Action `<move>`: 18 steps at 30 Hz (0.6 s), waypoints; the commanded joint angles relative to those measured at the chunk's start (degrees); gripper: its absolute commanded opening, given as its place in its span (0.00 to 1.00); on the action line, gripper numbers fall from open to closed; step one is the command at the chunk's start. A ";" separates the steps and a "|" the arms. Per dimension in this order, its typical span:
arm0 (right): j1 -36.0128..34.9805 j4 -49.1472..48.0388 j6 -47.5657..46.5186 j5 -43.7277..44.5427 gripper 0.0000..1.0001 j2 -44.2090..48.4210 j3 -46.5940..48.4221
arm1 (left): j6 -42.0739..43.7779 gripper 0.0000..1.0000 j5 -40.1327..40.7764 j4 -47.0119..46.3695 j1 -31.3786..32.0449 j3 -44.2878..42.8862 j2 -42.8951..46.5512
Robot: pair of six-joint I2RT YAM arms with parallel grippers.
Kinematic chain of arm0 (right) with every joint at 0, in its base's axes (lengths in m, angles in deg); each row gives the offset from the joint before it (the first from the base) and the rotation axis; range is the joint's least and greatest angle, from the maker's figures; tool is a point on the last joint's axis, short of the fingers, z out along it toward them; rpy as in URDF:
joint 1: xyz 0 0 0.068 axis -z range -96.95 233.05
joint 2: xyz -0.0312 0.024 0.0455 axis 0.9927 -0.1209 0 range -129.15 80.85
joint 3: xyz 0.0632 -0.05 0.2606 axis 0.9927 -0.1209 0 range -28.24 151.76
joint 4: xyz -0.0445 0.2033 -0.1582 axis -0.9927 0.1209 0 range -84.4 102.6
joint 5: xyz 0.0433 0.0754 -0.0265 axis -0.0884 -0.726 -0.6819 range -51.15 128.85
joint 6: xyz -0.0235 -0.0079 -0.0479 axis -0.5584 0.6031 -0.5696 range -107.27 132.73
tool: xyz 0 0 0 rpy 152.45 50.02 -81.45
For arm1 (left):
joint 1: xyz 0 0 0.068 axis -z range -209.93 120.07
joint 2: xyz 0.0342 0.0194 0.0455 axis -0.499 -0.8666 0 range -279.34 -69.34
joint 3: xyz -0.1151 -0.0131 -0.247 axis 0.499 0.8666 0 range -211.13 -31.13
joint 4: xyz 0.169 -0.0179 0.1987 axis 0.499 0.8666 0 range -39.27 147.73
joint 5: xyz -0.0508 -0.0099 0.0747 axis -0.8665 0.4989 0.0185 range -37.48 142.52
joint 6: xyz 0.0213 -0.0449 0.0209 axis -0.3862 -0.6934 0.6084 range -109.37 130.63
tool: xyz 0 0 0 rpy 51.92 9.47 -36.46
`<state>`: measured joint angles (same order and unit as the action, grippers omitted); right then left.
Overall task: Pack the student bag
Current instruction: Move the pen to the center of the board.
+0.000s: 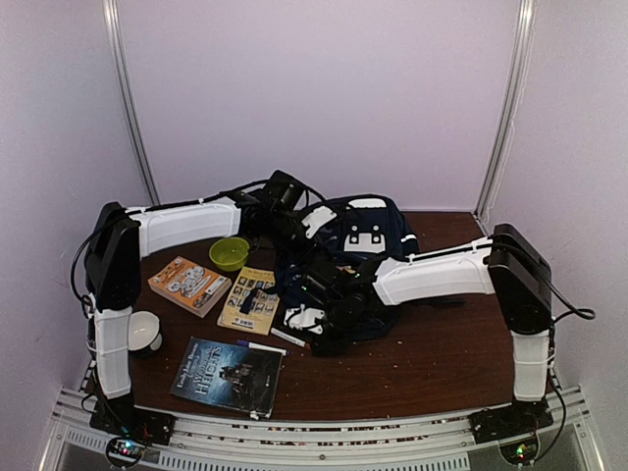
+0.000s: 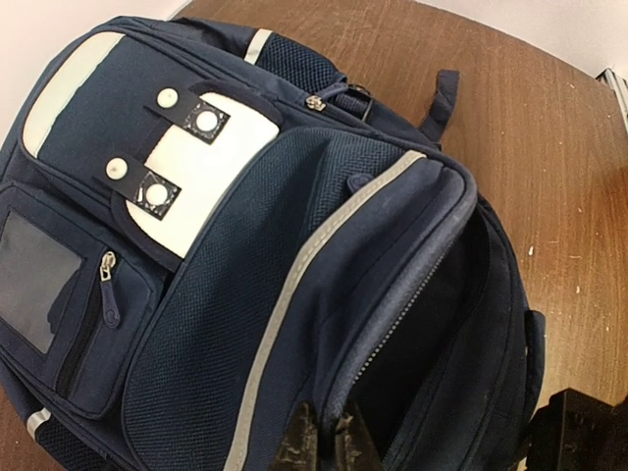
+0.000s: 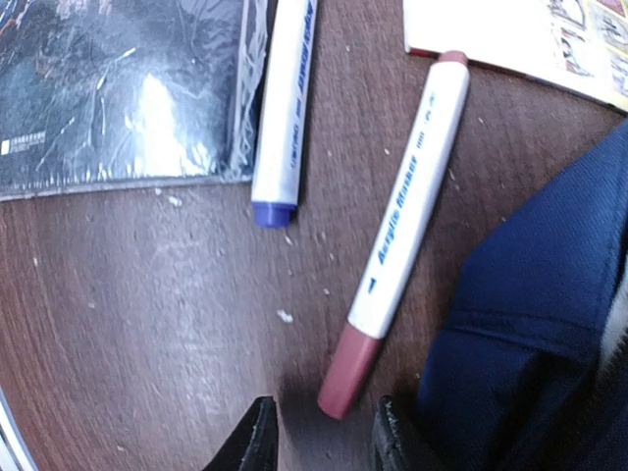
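Right wrist view, lower centre: right gripper, jaws narrowly apart, straddles white red-capped marker pen for pickup; left gripper clamps navy-blue fabric backpack rim, seemingly propping it open.

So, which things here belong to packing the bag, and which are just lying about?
Likely for packing: student bag, red-capped marker, blue-capped marker, dark book, orange book, yellow booklet.
Probably just lying about: green bowl, white cup.

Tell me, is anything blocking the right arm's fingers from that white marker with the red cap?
Nothing visible does. The white red-capped marker lies just ahead of the open right fingers, with the navy-blue fabric backpack beside it.
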<state>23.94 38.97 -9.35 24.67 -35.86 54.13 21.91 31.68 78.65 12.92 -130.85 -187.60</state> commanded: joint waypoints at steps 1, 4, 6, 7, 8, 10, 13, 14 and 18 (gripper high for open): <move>-0.52 -1.62 1.26 0.07 0.35 -2.10 2.59 | 0.60 0.00 -0.64 -2.17 -1.19 0.15 2.03; -0.48 -1.82 2.04 1.85 0.35 -3.18 3.28 | 0.45 0.00 -0.68 -2.17 -1.19 0.06 2.04; -0.52 -2.28 3.05 3.51 0.35 -3.70 3.35 | 0.49 0.00 -0.69 -2.17 -1.18 0.05 1.95; -0.50 -2.08 3.28 4.06 0.35 -4.08 3.59 | 0.42 0.00 -0.69 -2.21 -1.19 0.05 1.96; -0.53 -1.93 3.67 4.58 0.35 -4.47 3.96 | 0.40 0.00 -0.65 -2.18 -1.19 0.07 1.91; -0.48 -1.22 4.20 5.29 0.35 -5.45 4.47 | 0.36 0.00 -0.69 -2.19 -1.18 0.05 1.91; -0.37 0.75 4.84 5.06 0.32 -7.12 5.77 | 0.40 0.00 -0.75 -2.17 -1.19 0.03 1.83; -0.22 1.49 5.00 4.40 0.31 -7.76 6.17 | 0.40 0.00 -0.71 -2.11 -1.19 -0.03 1.88; 0.04 3.58 5.72 2.57 0.25 -9.00 6.25 | 0.49 0.00 -0.56 -1.91 -1.19 -0.12 2.03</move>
<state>23.35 39.41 -4.89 26.79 -41.69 60.49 22.11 31.00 78.63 12.74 -130.85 -187.60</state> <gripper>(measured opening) 0.274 0.037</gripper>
